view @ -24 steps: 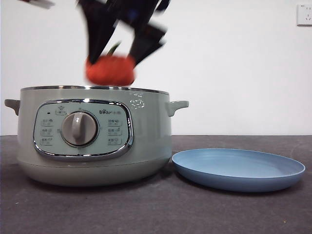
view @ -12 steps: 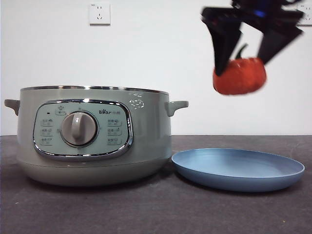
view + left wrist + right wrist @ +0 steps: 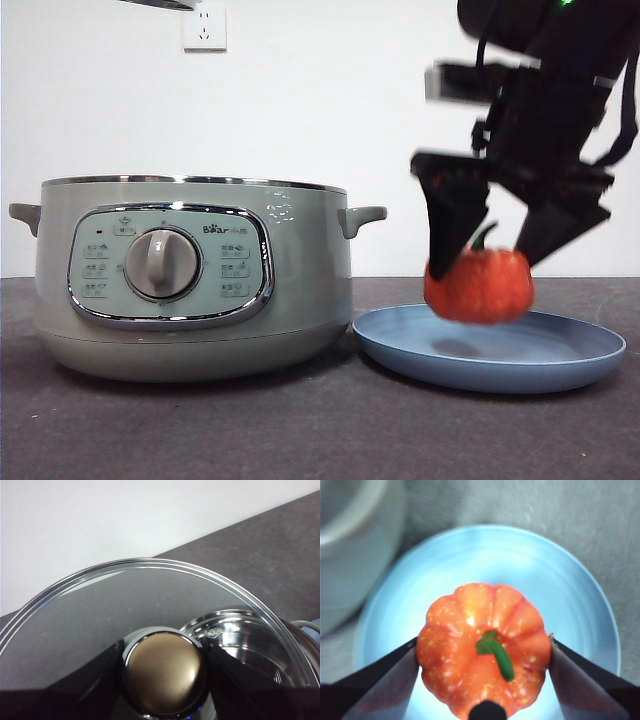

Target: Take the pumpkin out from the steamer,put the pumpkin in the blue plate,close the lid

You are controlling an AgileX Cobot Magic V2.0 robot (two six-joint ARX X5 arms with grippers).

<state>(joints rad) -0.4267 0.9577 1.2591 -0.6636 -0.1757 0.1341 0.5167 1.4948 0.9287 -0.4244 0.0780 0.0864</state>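
Note:
My right gripper (image 3: 495, 255) is shut on the orange-red pumpkin (image 3: 479, 286), which hangs just above the blue plate (image 3: 580, 350). In the right wrist view the pumpkin (image 3: 484, 669) fills the space between the jaws, with the blue plate (image 3: 545, 575) directly beneath it. The sage-green steamer (image 3: 190, 280) stands uncovered on the left of the table. My left gripper (image 3: 162, 672) is shut on the knob (image 3: 164, 669) of the glass lid (image 3: 110, 605), held up over the steamer's shiny inner pot (image 3: 240, 635).
A corner of the raised lid (image 3: 160, 4) shows at the top edge of the front view. The steamer's side handle (image 3: 362, 218) juts toward the plate. A white wall with a socket (image 3: 204, 27) runs behind the dark table.
My right gripper has carried the pumpkin from above the steamer rightward, then down to just over the blue plate. The steamer and plate have not moved.

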